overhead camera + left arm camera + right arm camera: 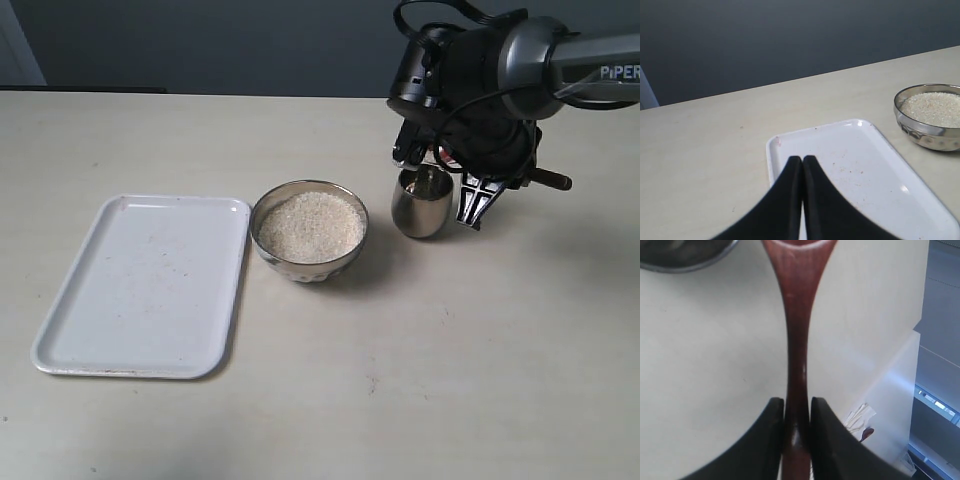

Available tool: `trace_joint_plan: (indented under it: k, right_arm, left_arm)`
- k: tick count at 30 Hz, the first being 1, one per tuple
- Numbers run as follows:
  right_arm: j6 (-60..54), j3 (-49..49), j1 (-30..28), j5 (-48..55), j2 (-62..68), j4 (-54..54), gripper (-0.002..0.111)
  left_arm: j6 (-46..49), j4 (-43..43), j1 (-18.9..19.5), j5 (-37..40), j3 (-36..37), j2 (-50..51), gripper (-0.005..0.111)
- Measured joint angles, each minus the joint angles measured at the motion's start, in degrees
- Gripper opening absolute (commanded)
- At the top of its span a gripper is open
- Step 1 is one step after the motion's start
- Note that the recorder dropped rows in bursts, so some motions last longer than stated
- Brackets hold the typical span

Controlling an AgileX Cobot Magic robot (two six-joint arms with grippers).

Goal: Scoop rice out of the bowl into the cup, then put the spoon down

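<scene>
Right wrist view first: we see the right gripper (797, 405) clamped narrow on the spoon (797, 315). Both black jaws press against the thin reddish handle, and the scoop end widens at the frame's edge. Over on the exterior view, that arm hangs beside the cup (423, 203), which stands on the table (450, 350) just right of the bowl (308, 265). We've got the rice (311, 226) heaped pale in the bowl. Left wrist view now: the left gripper (802, 165) has its jaws pressed together, holding nothing, above the white tray (865, 170).
</scene>
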Motion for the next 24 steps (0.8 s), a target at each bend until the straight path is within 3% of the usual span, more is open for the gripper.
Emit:
trace_joint_plan:
  k: [12, 24]
  right_arm:
    - [1.6, 0.2, 0.0, 0.0, 0.0, -0.1, -0.001]
    - [4.8, 8.4, 0.0, 0.0, 0.0, -3.8, -0.001]
  left_arm:
    - [0.0, 0.0, 0.0, 0.0, 0.0, 0.0, 0.001]
    - [0.0, 0.0, 0.0, 0.0, 0.0, 0.0, 0.001]
